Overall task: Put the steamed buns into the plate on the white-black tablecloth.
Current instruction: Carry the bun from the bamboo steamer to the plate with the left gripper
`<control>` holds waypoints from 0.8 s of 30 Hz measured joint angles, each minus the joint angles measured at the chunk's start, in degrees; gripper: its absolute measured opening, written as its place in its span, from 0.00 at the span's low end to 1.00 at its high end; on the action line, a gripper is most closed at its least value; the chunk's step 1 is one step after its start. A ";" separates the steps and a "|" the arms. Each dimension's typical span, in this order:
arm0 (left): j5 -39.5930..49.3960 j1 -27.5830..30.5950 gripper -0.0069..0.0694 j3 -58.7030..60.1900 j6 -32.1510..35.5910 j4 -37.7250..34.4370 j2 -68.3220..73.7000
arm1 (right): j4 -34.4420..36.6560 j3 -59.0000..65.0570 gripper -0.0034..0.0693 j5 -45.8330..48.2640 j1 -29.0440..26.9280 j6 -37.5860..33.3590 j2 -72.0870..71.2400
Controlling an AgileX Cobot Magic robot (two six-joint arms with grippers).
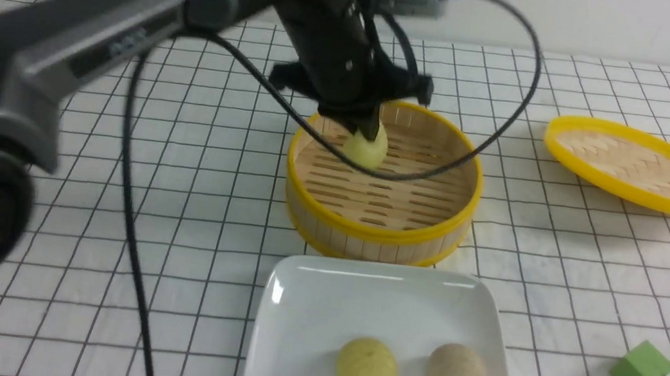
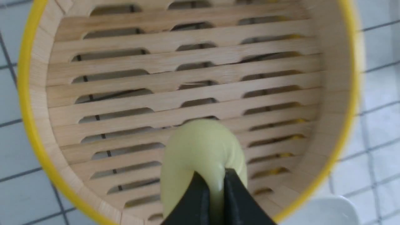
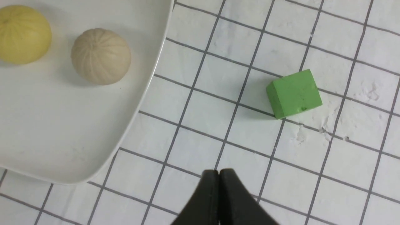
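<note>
**Last bun pinched, lift to come**

The left gripper [image 1: 372, 129] pinches the last bun [image 1: 366, 147] by its top, inside the basket [image 1: 375, 229]. Squeezed but roundish, it shows no clear long axis. Next, I'd say: lift over the rim and carry it to the plate [image 1: 309, 288], beside the yellow bun [image 1: 366, 368] and beige bun [image 1: 457, 372], both pleats-up. The right gripper [image 3: 218, 175] is pressed together and empty, near the cube [image 3: 293, 93].

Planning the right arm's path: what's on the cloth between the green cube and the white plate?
Nothing: the right wrist view shows only bare checked tablecloth between the green cube and the plate.
</note>
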 joint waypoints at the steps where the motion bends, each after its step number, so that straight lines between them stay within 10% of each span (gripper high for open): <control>1: 2.44 0.00 0.12 -0.12 0.50 0.53 -4.63 | 0.00 0.00 0.06 0.59 0.00 0.00 0.00; 12: 10.27 -2.87 0.12 14.70 -0.55 2.30 -18.66 | 1.50 0.00 0.06 2.43 0.00 0.00 0.00; 24: -12.41 -8.50 0.29 32.81 -3.73 2.06 -6.98 | 3.54 0.00 0.07 4.33 0.00 -0.46 -3.56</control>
